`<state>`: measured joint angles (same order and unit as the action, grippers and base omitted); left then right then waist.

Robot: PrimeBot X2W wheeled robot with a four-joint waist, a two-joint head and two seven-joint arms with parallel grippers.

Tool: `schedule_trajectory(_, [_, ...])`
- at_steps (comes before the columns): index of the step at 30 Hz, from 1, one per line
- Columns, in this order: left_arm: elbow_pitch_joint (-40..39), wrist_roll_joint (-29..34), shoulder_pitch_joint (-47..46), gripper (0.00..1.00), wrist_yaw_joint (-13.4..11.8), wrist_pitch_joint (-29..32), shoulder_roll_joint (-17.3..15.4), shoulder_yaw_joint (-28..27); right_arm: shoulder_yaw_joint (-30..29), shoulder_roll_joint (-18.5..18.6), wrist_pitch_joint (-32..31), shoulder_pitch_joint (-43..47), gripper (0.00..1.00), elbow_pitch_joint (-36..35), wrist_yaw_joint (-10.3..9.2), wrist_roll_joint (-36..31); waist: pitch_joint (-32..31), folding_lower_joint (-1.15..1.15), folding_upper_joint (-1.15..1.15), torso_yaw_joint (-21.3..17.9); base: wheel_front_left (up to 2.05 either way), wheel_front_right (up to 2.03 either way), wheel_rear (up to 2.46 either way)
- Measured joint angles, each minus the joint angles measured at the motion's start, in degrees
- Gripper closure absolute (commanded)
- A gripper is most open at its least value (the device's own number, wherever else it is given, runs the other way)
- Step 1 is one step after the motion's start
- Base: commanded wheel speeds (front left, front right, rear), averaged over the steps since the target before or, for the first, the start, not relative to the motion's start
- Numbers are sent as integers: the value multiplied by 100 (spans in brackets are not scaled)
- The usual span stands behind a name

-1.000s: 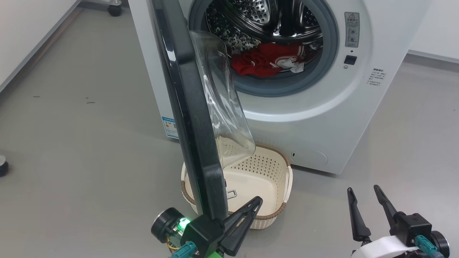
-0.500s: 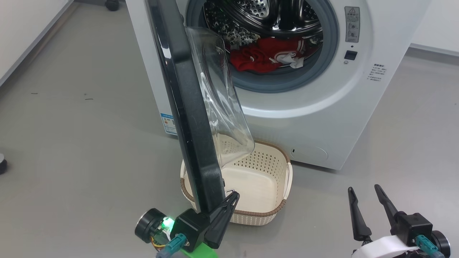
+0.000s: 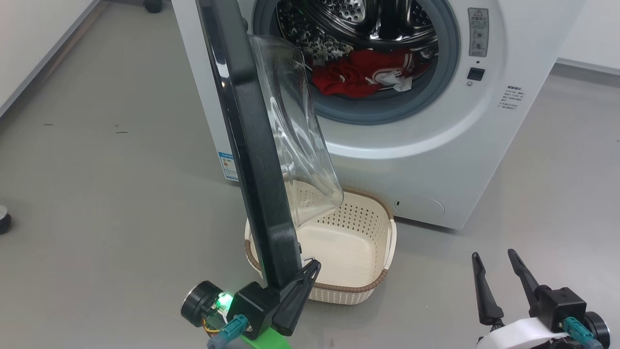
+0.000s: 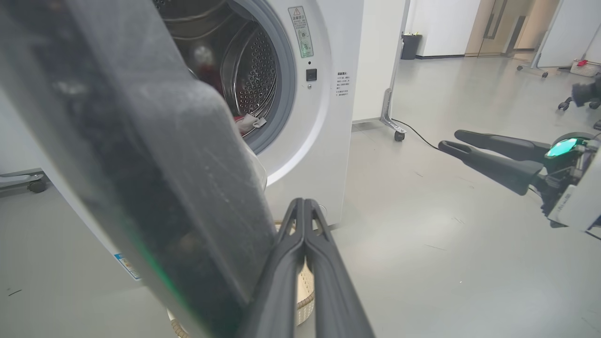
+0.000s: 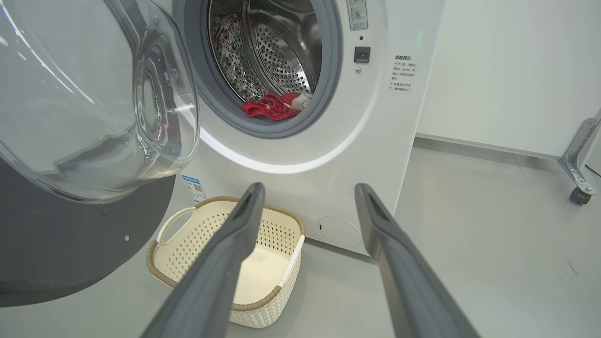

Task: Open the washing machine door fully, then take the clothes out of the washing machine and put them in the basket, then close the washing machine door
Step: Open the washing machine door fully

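Observation:
The white washing machine stands with its black washing machine door swung out edge-on toward me, the clear glass bowl facing the drum. Red clothes lie in the drum's lower part, also in the right wrist view. The cream basket sits on the floor under the door, nothing in it. My left gripper is shut, fingers lying against the door's inner side at its lower edge. Lower right, my right gripper hangs open, its jaws holding nothing, apart from the machine.
Grey floor spreads left and right of the machine. A caster sits at the far left. A wheeled stand with a cable is beyond the machine's side, another caster at the right. White walls lie behind.
The left gripper has drawn left and toward me, and the door's lower edge has swung slightly wider with it. The right gripper has not moved. The camera shifted a little.

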<state>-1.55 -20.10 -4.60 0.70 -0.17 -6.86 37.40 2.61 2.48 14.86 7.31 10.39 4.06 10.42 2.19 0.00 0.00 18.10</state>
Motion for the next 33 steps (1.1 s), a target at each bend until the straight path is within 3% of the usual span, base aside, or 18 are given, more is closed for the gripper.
schedule_trajectory(19, [124, 48, 38, 100, -226, -202, 14, -49, -103, -21, 0, 2, 0, 25, 40, -43, -84, 0, 0, 281, 0, 0, 0])
schedule_trajectory(33, [121, 136, 238, 100, -479, -301, -89, -396, -166, -23, 0, 3, 0, 12, 41, -49, -61, 0, 0, 572, 0, 0, 0])
